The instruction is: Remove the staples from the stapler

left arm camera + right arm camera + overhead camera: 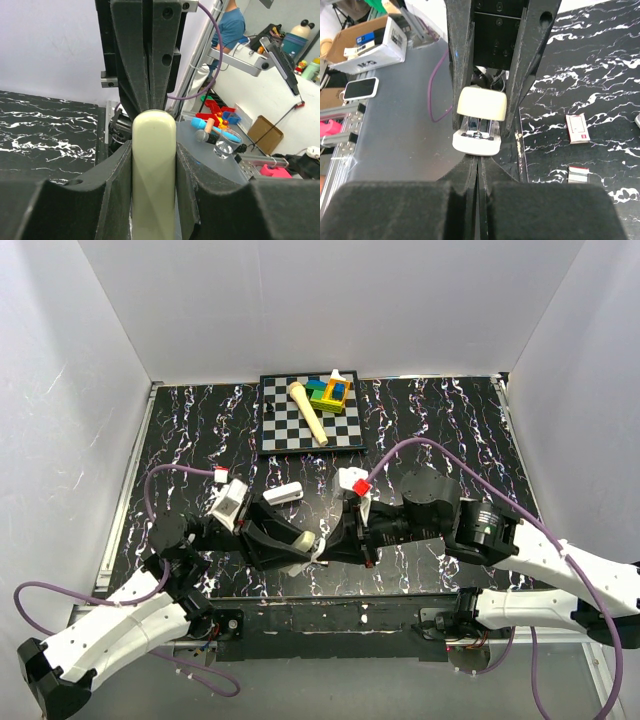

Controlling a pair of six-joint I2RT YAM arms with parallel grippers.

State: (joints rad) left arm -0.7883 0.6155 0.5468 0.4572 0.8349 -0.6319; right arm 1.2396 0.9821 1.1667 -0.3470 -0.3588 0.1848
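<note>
A cream stapler (pixel 297 539) is held off the table near its front edge, with my left gripper (pixel 285 540) shut on its sides. In the left wrist view the stapler (pixel 154 170) fills the gap between the two pads. My right gripper (pixel 328 540) faces it from the right, shut, with nothing seen between the fingers. In the right wrist view its tips (pixel 478 161) meet just under the stapler's white base (pixel 476 145). The cream top (pixel 481 102) is lifted slightly, showing a metal channel. I cannot make out the staples there.
A chessboard (pixel 282 425) at the back holds a wooden pin (pixel 308 412) and coloured blocks (pixel 330 393). Small red-and-white boxes (pixel 578 128) (pixel 578 174) lie on the black marbled table (pixel 450 420), and a red fitting (pixel 361 486) is on my right arm's wrist. White walls enclose three sides.
</note>
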